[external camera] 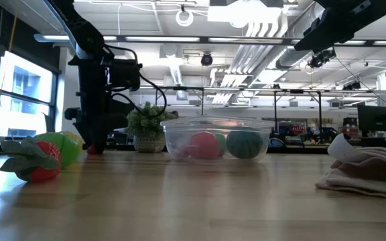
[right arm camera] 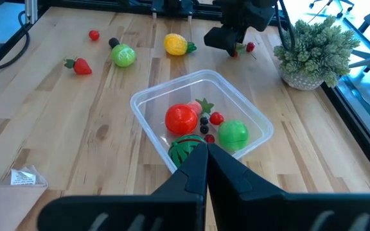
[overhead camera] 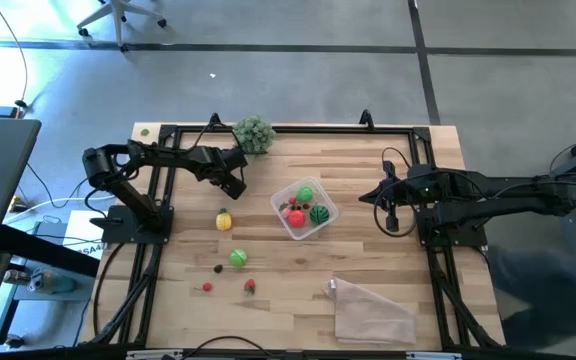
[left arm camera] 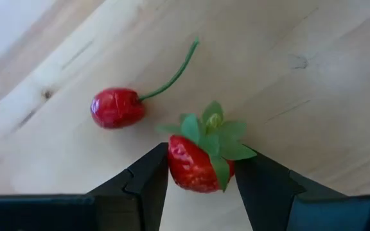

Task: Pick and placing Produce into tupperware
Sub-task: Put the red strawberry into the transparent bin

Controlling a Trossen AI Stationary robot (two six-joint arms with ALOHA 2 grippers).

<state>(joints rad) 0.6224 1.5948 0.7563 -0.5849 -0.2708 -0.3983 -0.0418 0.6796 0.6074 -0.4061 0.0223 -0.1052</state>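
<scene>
**Mia:** Looking down from above, I see the left gripper (overhead camera: 236,186) low over the wooden table (overhead camera: 388,250), near the leafy plant (overhead camera: 253,134). The clear tub (overhead camera: 305,209) sits in the middle with red and green fruits inside. A yellow fruit (overhead camera: 224,220), a green ball (overhead camera: 238,258) and small red bits lie loose on the wood. A folded beige-pink cloth (overhead camera: 373,312) lies near the front.

**Ben:** And the right gripper (overhead camera: 380,195)?

**Mia:** It waits just beside the tub, fingers pressed together.

**Ben:** From table height, the tub (external camera: 216,140) shows a pink-red ball and a stripy green one. The left arm stands beside the plant (external camera: 149,128).

**Mia:** In the left wrist view, the two dark fingers (left arm camera: 148,179) pinch a red strawberry (left arm camera: 198,165) with green leaves. A cherry (left arm camera: 115,107) with a long stem lies just beside it.

**Ben:** In the right wrist view, the closed fingers (right arm camera: 194,168) point at the tub (right arm camera: 148,106), which holds a red ball (right arm camera: 181,119), a green one (right arm camera: 233,134), a stripy melon (right arm camera: 184,149) and tiny berries.
</scene>
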